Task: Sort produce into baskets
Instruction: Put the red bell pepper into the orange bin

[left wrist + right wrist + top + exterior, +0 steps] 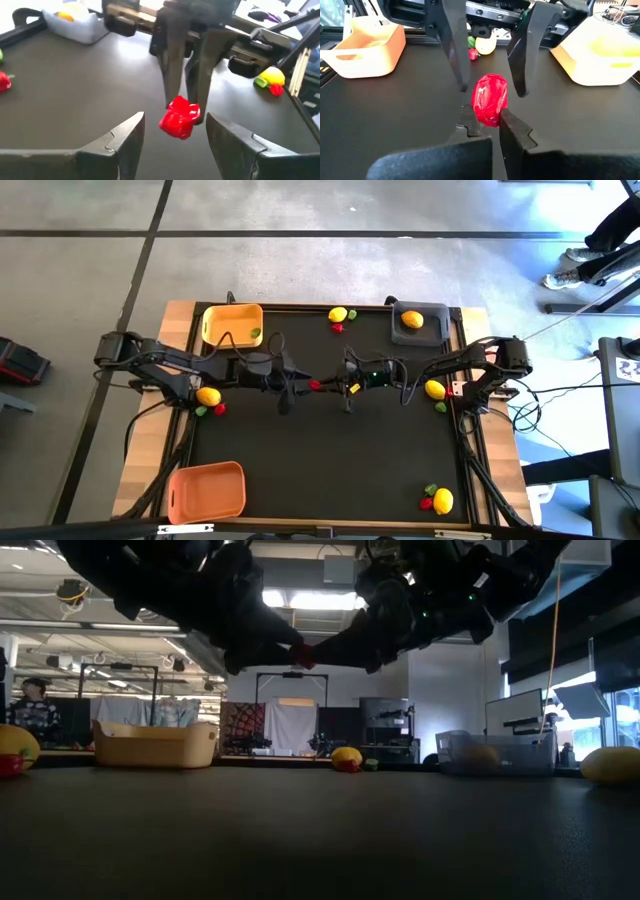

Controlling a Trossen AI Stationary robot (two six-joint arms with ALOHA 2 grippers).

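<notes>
Red pepper (490, 100) hangs above the middle of the table, pinched by the right gripper (487, 122). Left gripper (175, 132) waits wide open around it. It looks light, smooth, slippery; squeeze its fat middle.

Both pincers meet nose to nose above mid-surface (330, 450), blocking passage across the middle there. The broad dark stretch nearer the orange basket (206, 490) lies open; lemons (208, 395) flank each arm's side.
</notes>
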